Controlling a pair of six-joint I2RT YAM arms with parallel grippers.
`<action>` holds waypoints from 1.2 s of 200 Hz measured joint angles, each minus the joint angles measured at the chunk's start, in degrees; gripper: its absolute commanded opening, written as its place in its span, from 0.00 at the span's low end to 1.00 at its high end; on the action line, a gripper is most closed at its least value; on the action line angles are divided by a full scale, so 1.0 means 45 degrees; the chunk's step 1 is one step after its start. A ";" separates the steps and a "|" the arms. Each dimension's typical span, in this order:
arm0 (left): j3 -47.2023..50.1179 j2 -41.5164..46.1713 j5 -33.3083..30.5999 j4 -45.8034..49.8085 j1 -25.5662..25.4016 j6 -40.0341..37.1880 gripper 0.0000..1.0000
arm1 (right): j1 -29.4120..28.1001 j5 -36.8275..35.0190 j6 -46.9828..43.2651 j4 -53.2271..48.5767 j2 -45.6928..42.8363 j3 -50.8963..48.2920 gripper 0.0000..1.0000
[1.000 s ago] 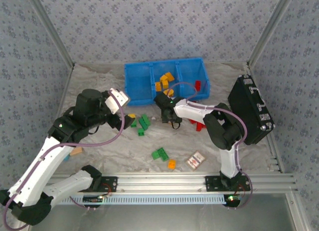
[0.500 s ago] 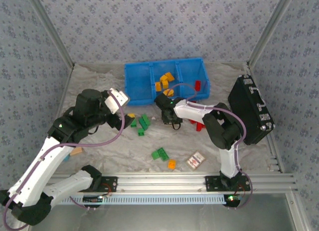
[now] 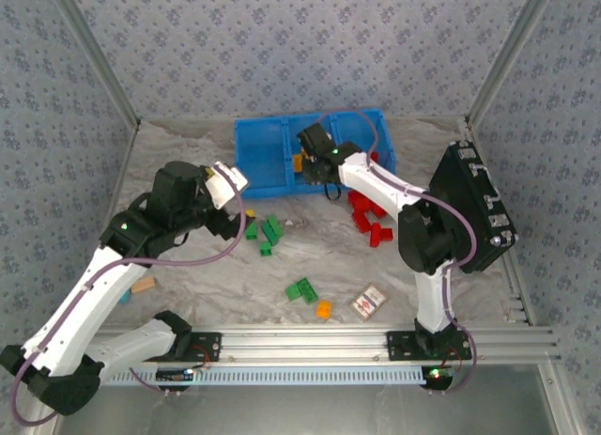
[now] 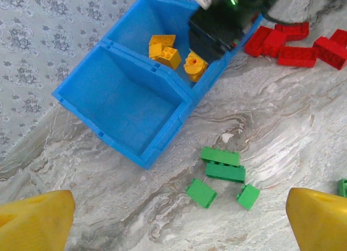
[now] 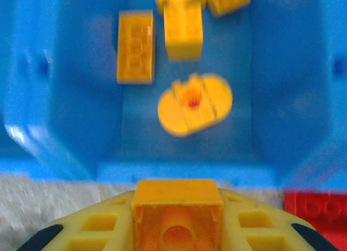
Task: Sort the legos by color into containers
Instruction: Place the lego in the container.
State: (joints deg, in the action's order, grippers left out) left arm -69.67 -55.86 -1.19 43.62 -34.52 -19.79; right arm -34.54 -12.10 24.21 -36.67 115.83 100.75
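Observation:
My right gripper is shut on an orange-yellow brick just short of the front wall of the blue bin's middle compartment. Several orange-yellow bricks and a ring-shaped one lie in that compartment. From above, the right gripper hangs over the bin. My left gripper is open above the table, its yellow fingertips spread wide near several green bricks. Red bricks lie in front of the bin's right end. A red brick sits in the right compartment.
A green pair and an orange brick lie near the front, beside a red-and-white card. A black case leans at the right wall. A tan block sits at the left. The bin's left compartment holds nothing.
My right gripper closed on the orange-yellow brick on the table, lifted it and carried it back over the bin's middle compartment. The left arm shifted slightly right.

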 measured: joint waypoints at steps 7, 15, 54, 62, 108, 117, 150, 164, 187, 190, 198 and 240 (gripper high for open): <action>-0.0010 -0.0126 -0.0053 0.0000 0.0000 -0.0049 1.00 | 0.0165 0.0073 -0.0151 0.0049 0.0325 0.0544 0.33; -0.0034 -0.0233 -0.0117 0.0024 0.0000 -0.0092 1.00 | 0.0325 0.0131 -0.0311 0.0087 0.0733 0.1146 0.33; -0.0461 -0.0763 -0.0505 0.0097 0.0000 -0.0185 1.00 | 0.0894 0.0461 -0.0923 0.0121 0.2987 0.3274 0.34; -0.0500 -0.0797 -0.0573 0.0102 0.0000 -0.0223 1.00 | 0.0971 0.0544 -0.0976 0.0112 0.3327 0.3458 0.34; -0.0641 -0.1452 -0.0758 0.0073 0.0010 -0.0253 1.00 | 0.1321 0.1035 -0.1452 0.0024 0.4095 0.3721 0.54; -0.0641 -0.1574 -0.0763 0.0015 0.0029 -0.0199 1.00 | 0.1326 0.1044 -0.1588 0.0058 0.4046 0.3711 0.57; -0.0651 -0.1719 -0.0738 -0.0189 0.0087 0.0136 1.00 | 0.1161 0.1175 -0.1938 0.0248 0.2856 0.2395 0.67; -0.0651 -0.1719 -0.0631 -0.0325 0.0087 0.0262 1.00 | 0.0971 0.1137 -0.2103 0.0228 0.1821 0.1462 0.72; -0.0651 -0.1715 -0.0442 -0.0437 0.0087 0.0384 1.00 | 0.0529 0.0695 -0.2137 0.0335 -0.0199 -0.0374 0.74; -0.0651 -0.1705 -0.0408 -0.0442 0.0087 0.0413 1.00 | 0.0457 0.0661 -0.2137 0.0369 -0.0457 -0.0651 0.74; -0.0651 -0.1690 -0.0359 -0.0466 0.0087 0.0423 1.00 | 0.0248 0.0525 -0.2035 0.0384 -0.1137 -0.1311 0.74; -0.0384 -0.1015 0.0024 -0.0743 0.0087 0.0559 1.00 | -0.1700 -0.0321 -0.0971 0.0029 -0.3968 -0.4260 0.73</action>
State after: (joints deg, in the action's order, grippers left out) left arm -71.40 -60.42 -1.08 40.27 -34.13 -17.28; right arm -42.19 -13.54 19.84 -36.53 97.97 81.58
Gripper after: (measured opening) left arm 0.998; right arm 0.732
